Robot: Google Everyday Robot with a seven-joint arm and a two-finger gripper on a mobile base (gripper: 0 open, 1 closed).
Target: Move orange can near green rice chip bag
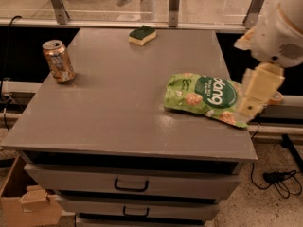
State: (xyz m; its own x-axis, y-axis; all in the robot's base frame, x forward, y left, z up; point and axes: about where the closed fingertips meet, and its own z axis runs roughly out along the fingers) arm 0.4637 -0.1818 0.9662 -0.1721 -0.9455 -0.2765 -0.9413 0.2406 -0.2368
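The orange can (58,61) stands upright near the far left edge of the grey cabinet top (118,103). The green rice chip bag (206,99) lies flat near the right edge, well to the right of the can. My gripper (258,92) hangs at the right side of the view, just over the bag's right end, below the arm's white wrist (279,32). It holds nothing that I can see and is far from the can.
A green-and-yellow sponge (142,34) lies at the far edge of the top. Drawers (130,183) are below the front edge. A cardboard box (28,202) sits on the floor at lower left, and cables (279,176) lie at lower right.
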